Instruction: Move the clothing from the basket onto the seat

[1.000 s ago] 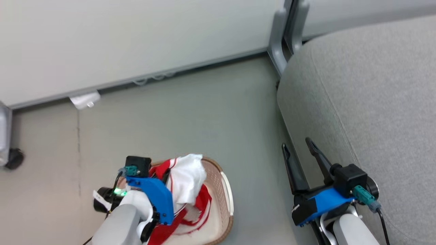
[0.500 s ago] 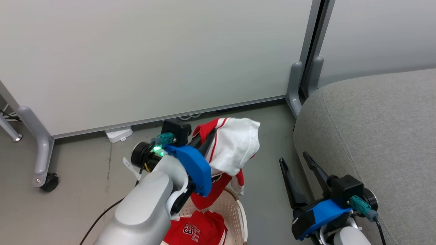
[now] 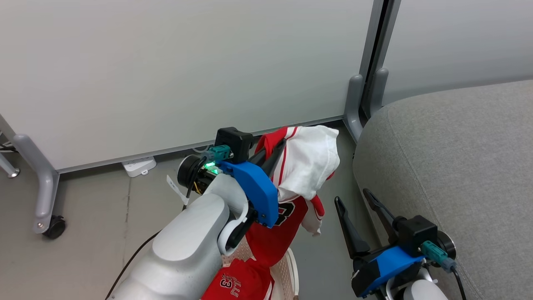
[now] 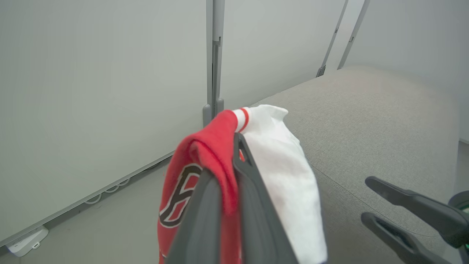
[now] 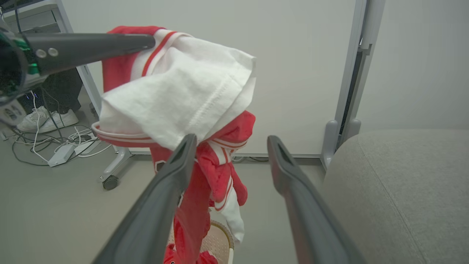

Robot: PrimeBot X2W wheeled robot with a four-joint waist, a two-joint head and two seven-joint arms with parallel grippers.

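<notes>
Clothing [image 3: 306,166] is mid-transfer. The left gripper [image 3: 280,146] is clamped tight on a red fold of one red-and-white piece, held in the air above the basket [image 3: 292,271] and just left of the seat [image 3: 458,166]. The piece drapes over the fingers, with its white panel on the seat side and its red tail hanging towards the basket. Whether the tail is clear of the rim I cannot tell. The right gripper [image 3: 352,196] stands wide open and empty, low beside the seat's front edge, near the hanging cloth but apart from it.

My reading is that the pick is done and the piece is lifted, but nothing lies on the part of the seat in view. What is left is to carry the piece across, let it go, and fetch at least a second piece [image 3: 239,281], red with a number, lying in the basket.

The head view shows that second piece and both arms together. The left wrist view shows the pinch itself, a red fold between closed fingers, and the seat top stretching far beyond. The right wrist view looks from low down. It shows how far the tail hangs, and off to one side a person's white shoes [image 5: 47,119] and cables [image 5: 55,141] on the floor.
</notes>
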